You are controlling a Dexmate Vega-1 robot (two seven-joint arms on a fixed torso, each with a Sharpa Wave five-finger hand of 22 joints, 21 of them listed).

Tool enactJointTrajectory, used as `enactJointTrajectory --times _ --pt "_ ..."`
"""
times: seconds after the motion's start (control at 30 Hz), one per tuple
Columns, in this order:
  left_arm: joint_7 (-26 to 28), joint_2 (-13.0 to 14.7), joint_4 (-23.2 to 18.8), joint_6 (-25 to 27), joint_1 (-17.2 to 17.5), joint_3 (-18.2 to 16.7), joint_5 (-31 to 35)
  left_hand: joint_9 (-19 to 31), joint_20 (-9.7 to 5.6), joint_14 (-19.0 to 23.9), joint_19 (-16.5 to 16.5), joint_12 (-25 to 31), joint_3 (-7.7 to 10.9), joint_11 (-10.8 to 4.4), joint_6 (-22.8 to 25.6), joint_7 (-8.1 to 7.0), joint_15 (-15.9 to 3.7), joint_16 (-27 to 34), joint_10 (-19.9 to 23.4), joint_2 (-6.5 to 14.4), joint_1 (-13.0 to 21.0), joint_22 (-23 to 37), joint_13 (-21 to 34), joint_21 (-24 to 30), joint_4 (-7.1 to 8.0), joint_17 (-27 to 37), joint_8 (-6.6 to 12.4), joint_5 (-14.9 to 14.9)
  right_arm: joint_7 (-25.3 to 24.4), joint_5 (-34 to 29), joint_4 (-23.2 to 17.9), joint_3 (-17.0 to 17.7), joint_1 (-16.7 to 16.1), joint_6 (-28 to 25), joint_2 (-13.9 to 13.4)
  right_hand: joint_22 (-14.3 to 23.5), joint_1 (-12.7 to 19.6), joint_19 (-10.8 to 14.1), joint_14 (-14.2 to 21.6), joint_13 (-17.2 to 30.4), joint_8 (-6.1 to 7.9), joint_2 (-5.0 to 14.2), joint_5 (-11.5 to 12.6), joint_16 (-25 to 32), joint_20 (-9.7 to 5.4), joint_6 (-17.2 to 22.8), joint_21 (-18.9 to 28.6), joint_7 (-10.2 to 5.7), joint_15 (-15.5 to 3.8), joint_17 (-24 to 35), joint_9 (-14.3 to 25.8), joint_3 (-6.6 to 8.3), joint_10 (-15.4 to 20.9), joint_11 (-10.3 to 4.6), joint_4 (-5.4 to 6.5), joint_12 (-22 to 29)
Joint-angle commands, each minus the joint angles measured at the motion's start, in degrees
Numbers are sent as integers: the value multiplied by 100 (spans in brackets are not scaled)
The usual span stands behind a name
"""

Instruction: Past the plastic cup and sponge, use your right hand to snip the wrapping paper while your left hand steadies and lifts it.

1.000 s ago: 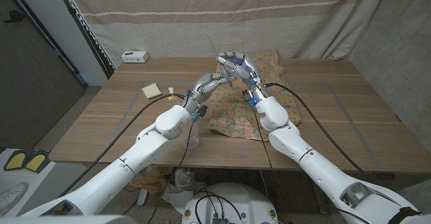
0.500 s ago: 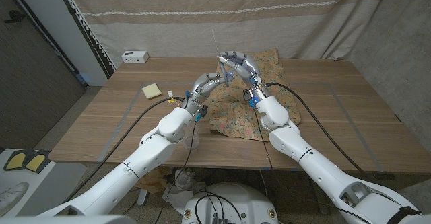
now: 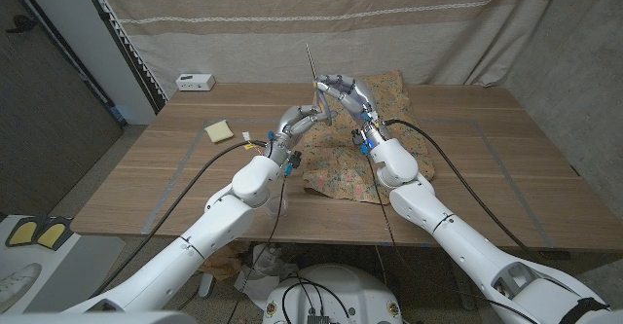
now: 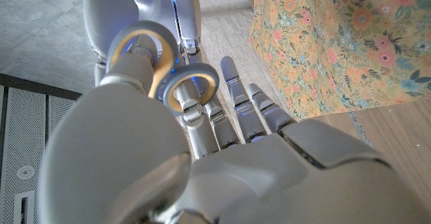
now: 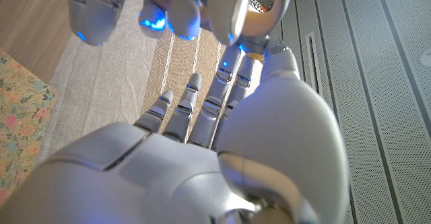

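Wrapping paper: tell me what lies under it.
The floral wrapping paper lies on the wooden table, bare around its edges. Whatever sits beneath its middle is covered. The right hand is raised above its far part.

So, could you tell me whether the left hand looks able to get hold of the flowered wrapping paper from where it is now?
Probably not. The left hand is held well above the paper with nothing between them. The scissors are hooked on the left hand's fingers, so they do not look free to grip.
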Motion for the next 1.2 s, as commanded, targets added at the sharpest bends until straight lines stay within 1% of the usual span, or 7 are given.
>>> enactJointTrajectory --times 0.03,0.43,0.8,0.9,1.0,1.07,1.2 --pt "176 -30 -64 118 -8 -1 123 42 -1 27 83 249 -62 -214 134 -56 -934 189 164 23 208 31 341 74 32 283 97 -15 38 9 9 -16 32 -50 -12 -6 631 13 26 -10 28 550 27 -4 17 338 -8 -270 -1044 9 31 -8 480 -448 4 17" --pt "312 -100 -66 183 -11 -35 116 206 -11 101 161 573 -90 -210 498 -23 -957 238 198 -104 183 54 828 109 69 468 393 28 7 -44 10 -39 76 -126 -12 -6 636 18 29 -12 17 550 34 -5 11 345 -6 -265 -1044 8 30 -14 477 -444 4 12" --pt "131 -127 117 -27 -77 -24 52 347 47 79 171 499 53 -205 383 80 -951 133 150 92 155 74 740 121 161 493 482 41 112 144 87 -26 116 -165 18 -6 626 1 34 3 -4 558 39 -3 17 323 -12 -290 -1037 9 32 -21 447 -452 15 6" --pt "73 -130 168 -94 -89 -26 28 372 76 60 154 517 89 -206 321 92 -945 92 168 122 140 78 757 116 176 487 482 45 214 243 149 -29 138 -136 33 -5 578 -3 25 26 -64 567 38 -5 35 194 -12 -330 -1023 11 41 -42 402 -469 48 -3" --pt "18 -136 217 -146 -99 -33 -13 391 75 38 152 527 118 -207 323 85 -955 57 173 140 142 81 768 118 178 483 501 51 287 304 202 -34 162 -125 44 -1 243 -61 -155 21 -246 513 12 -82 107 -252 -24 -425 -962 -8 93 -201 -26 -492 223 -206" --pt "-52 -129 253 -190 -110 -36 -55 410 82 22 149 506 142 -207 303 90 -950 24 144 151 131 83 752 118 185 478 511 55 326 374 238 -26 166 -107 71 0 100 -97 -213 40 -296 499 23 -106 130 -386 -32 -416 -952 -14 109 -264 -190 -492 291 -271" --pt "-67 -127 263 -215 -101 -51 -82 443 69 14 150 516 185 -208 302 84 -959 -25 141 164 122 86 767 121 187 472 543 59 494 576 331 -10 188 -83 105 2 -514 -171 -384 114 -420 394 33 -169 177 -648 -42 -385 -907 -30 116 -533 -523 -480 575 -386"
